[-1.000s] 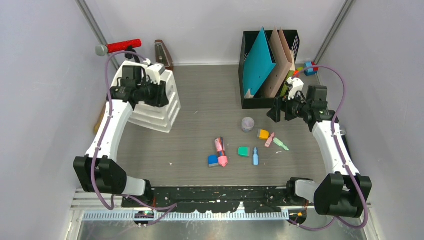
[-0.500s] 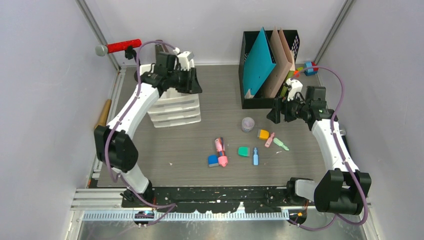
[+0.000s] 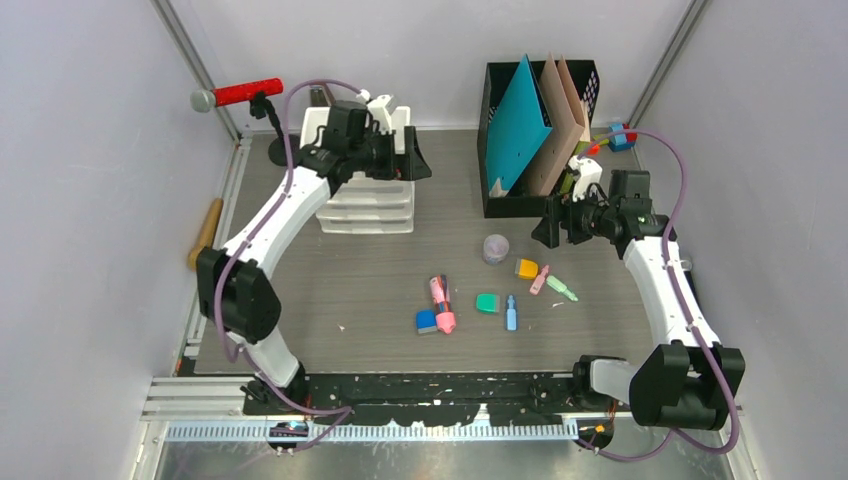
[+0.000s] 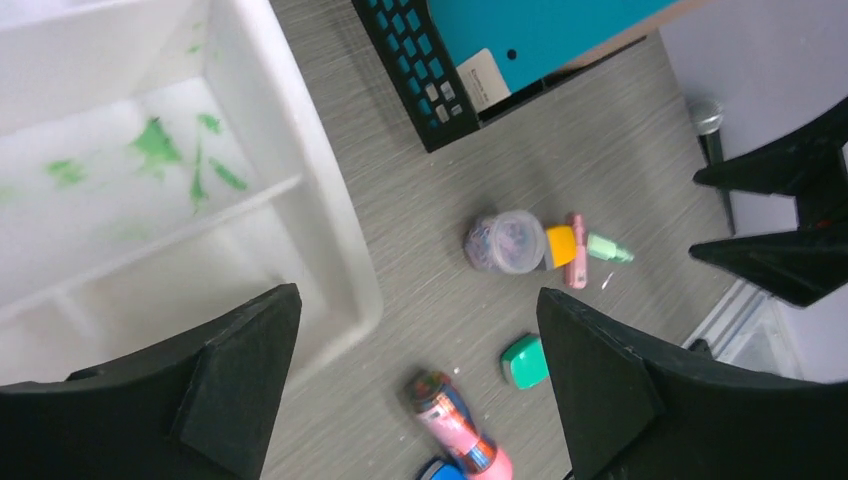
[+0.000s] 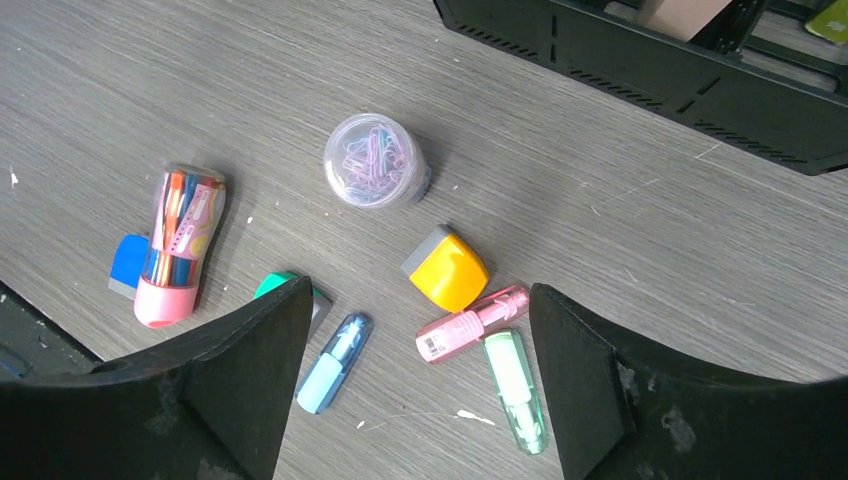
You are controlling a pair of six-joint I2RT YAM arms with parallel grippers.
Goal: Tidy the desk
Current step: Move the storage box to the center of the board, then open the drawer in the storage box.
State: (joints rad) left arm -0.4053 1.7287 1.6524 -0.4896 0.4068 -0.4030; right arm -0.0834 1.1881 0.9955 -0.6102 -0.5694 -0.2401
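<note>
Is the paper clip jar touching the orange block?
Apart. The right wrist view shows bare desk between the paper clip jar and the orange block.

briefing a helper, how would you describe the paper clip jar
Find the black file holder at the desk's far right. In front of its left corner stands a small jar of paper clips, round and see-through, unlike the solid orange block beside it.

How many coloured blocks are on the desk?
More than 3: orange block by the paper-clip jar, green block beside the blue marker, blue block against the pink pen case, plus the blue and red blocks in the back right corner.
</note>
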